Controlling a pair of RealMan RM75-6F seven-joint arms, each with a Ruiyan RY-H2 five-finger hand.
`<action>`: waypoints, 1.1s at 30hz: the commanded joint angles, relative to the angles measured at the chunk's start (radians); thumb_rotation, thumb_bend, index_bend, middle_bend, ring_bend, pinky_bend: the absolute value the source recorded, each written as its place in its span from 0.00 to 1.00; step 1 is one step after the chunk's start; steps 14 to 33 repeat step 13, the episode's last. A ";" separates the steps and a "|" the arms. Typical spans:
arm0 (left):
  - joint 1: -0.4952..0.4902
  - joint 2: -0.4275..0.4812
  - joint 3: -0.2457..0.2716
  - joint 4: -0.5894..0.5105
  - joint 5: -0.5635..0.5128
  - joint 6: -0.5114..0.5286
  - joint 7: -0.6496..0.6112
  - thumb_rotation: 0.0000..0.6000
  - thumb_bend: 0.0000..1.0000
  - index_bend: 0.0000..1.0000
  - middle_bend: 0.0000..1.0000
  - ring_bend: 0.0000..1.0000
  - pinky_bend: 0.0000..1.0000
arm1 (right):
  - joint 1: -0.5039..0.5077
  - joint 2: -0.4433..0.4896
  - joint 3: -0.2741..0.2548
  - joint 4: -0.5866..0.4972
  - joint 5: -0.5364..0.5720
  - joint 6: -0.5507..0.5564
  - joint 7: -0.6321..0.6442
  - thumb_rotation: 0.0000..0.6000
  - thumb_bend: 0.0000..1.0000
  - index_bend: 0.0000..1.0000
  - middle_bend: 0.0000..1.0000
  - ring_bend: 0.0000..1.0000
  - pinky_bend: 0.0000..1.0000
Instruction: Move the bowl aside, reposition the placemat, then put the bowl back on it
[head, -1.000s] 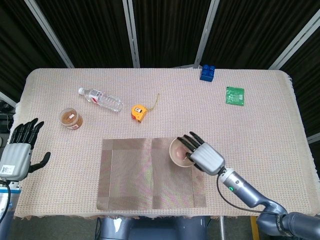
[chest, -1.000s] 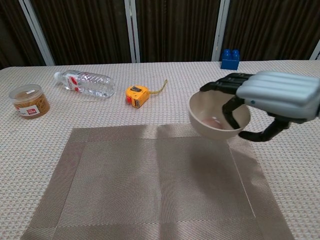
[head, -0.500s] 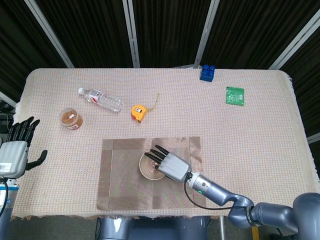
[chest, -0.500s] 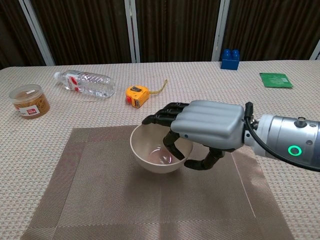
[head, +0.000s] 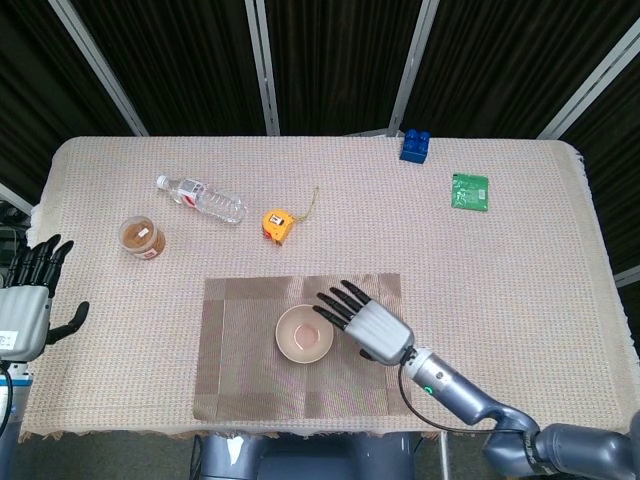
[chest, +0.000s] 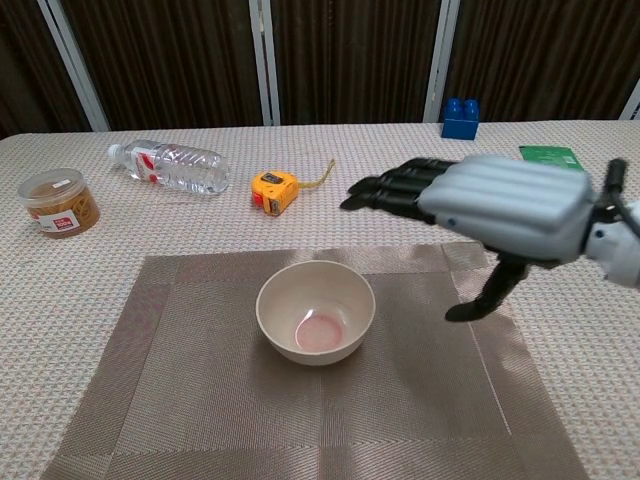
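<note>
A beige bowl (head: 305, 334) (chest: 315, 311) with a pink patch inside stands upright near the middle of the brown woven placemat (head: 240, 370) (chest: 200, 400). My right hand (head: 365, 324) (chest: 490, 205) hovers just right of the bowl, fingers spread and apart from the rim, holding nothing. At the table's left edge, my left hand (head: 27, 305) hangs with fingers apart and empty; the chest view does not show it.
A water bottle (head: 201, 199) (chest: 170, 165), a yellow tape measure (head: 278, 223) (chest: 275, 191) and a brown-lidded jar (head: 142, 238) (chest: 60, 201) lie beyond the mat. A blue block (head: 415, 146) (chest: 460, 118) and green packet (head: 470, 191) (chest: 551, 154) sit at the far right.
My right hand carried the bowl leftward onto the placemat, set it down, let go and drew back to the right with fingers spread. The left hand shifted slightly left.
</note>
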 joint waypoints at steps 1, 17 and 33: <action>0.020 -0.033 0.006 0.038 0.020 0.045 0.044 1.00 0.37 0.00 0.00 0.00 0.00 | -0.173 0.148 -0.026 -0.057 -0.019 0.269 0.035 1.00 0.04 0.00 0.00 0.00 0.00; 0.090 -0.072 0.056 0.133 0.064 0.110 0.019 1.00 0.37 0.00 0.00 0.00 0.00 | -0.444 0.217 -0.012 0.145 0.153 0.555 0.285 1.00 0.00 0.00 0.00 0.00 0.00; 0.090 -0.072 0.056 0.133 0.064 0.110 0.019 1.00 0.37 0.00 0.00 0.00 0.00 | -0.444 0.217 -0.012 0.145 0.153 0.555 0.285 1.00 0.00 0.00 0.00 0.00 0.00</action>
